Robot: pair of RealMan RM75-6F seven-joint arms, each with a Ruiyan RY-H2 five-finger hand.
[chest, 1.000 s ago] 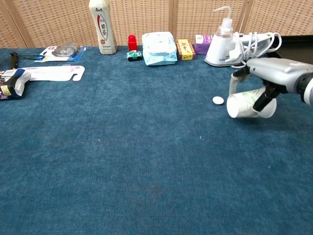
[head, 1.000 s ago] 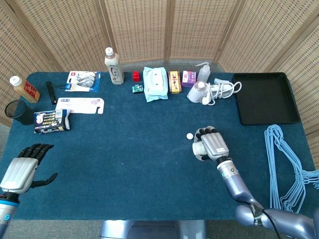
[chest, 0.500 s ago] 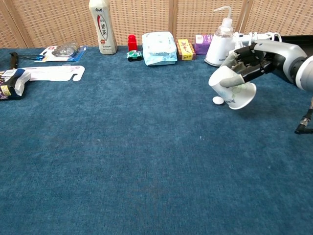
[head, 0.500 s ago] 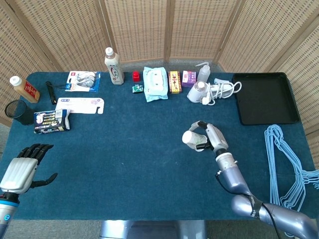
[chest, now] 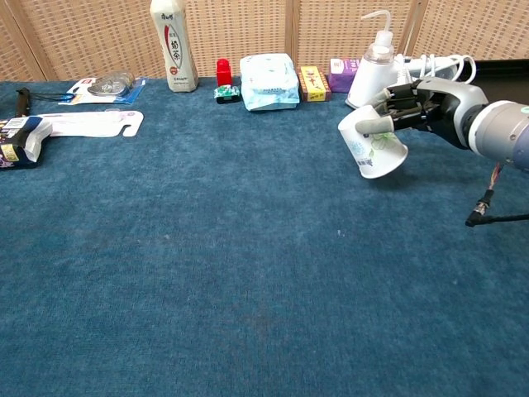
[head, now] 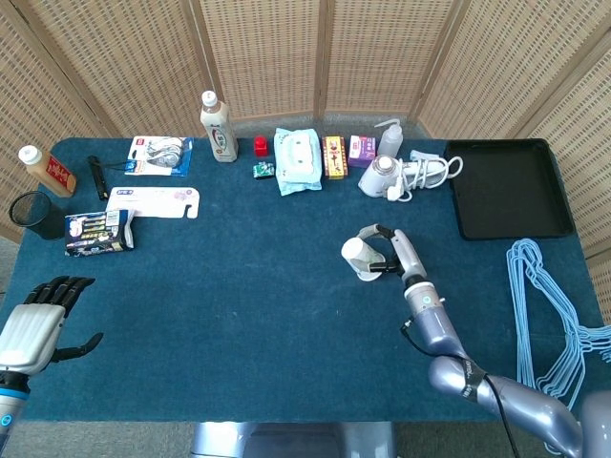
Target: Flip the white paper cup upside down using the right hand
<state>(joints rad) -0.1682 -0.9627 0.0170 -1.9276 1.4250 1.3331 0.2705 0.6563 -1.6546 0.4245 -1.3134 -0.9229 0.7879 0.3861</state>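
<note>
My right hand (head: 391, 252) (chest: 420, 108) grips the white paper cup (head: 359, 258) (chest: 371, 145) just right of the table's middle. The cup is tilted with its closed base up and to the left and its rim down near the cloth; in the chest view the rim looks slightly off the surface. Fingers wrap its side from the right. My left hand (head: 38, 324) hovers open at the table's near left corner, fingers spread, holding nothing; the chest view does not show it.
A row along the far edge holds a bottle (head: 218, 127), red item (head: 260, 145), wipes pack (head: 297, 159), small boxes (head: 333, 156), spray bottle (chest: 369, 70) and corded device (head: 406, 176). A black tray (head: 506, 187) lies far right, blue hangers (head: 554, 315) near right, packages (head: 153, 202) at left.
The right hand has turned the cup over from lying on its side to base-up, carrying it left and slightly away. The small white cap that lay by the cup is now hidden.
</note>
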